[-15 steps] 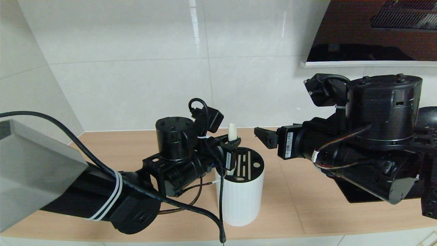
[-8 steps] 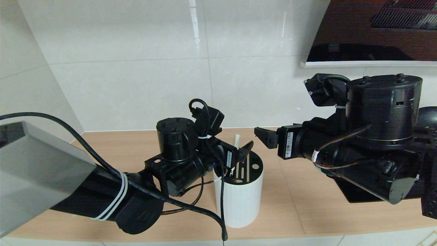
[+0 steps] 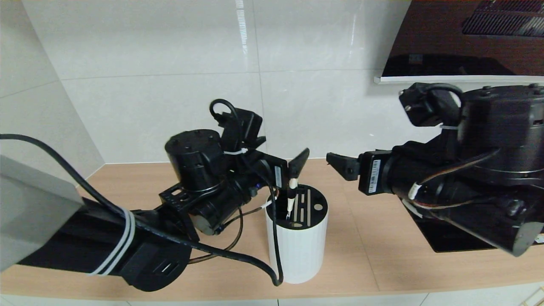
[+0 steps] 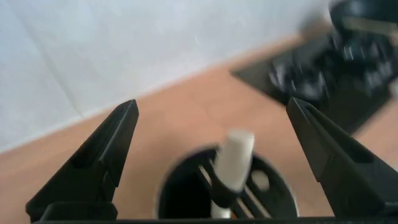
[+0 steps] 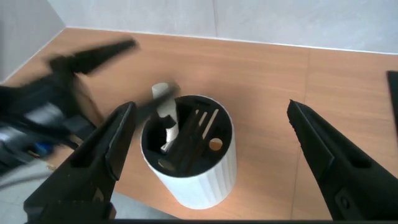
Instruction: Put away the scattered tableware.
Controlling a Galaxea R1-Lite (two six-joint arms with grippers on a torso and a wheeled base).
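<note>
Utensil (image 4: 234,160) stands slotted in white holder (image 3: 297,250), just beneath left claw (image 4: 211,106), released wide.

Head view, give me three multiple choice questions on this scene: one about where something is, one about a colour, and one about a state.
1. Where is the white-handled utensil?
A) standing in the slotted top of the holder
B) lying flat beside it
C) hanging on the wall

2. What colour is the holder's side wall?
A) red
B) white
C) green

3. What state is the left tool in?
A) shut on the utensil
B) shut on the holder's rim
C) open

Answers:
1 A: the handle rises upright out of the black slotted top.
2 B: the ribbed wall under the black top is white.
3 C: its fingers stand wide apart, with the handle free between them.
</note>
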